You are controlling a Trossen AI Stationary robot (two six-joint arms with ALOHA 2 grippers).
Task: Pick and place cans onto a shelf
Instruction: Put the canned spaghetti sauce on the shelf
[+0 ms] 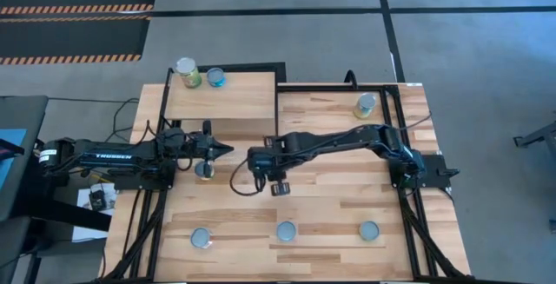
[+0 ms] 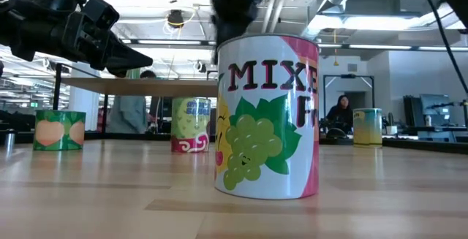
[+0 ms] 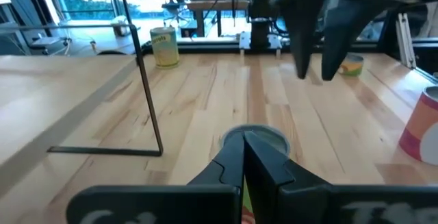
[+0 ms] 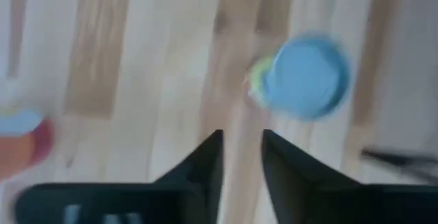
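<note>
Pale plywood shelf (image 1: 243,97) at the far left corner of the planked wooden bench (image 1: 339,201), already carrying two small tins: a yellow-green one (image 1: 186,72) and a blue-topped one (image 1: 215,77) side by side near its back edge. Six more still down on the bench: three blue-topped tins (image 1: 286,230) in a row along the near edge, a yellow-labelled tin (image 1: 365,105) far right, a green-and-yellow tin with a pale blue lid (image 1: 205,170) just in front of the shelf, and another beneath the left gripper.

Right gripper (image 4: 243,133) hanging over mid-bench, fingers apart with nothing between them, that blue-lidded tin off to one side in its wrist view. Left gripper (image 1: 224,151) closed tight and empty, pointing nearly level, short of the same tin.

Likely reaching for a pick. Centre the open fingers squarely over the lid before descending; drop low enough to straddle the body, not the rim. Mind the left arm close by. Close firmly, lift straight up, clear the shelf's front edge, and set down on bare plywood apart from the two tins there.
</note>
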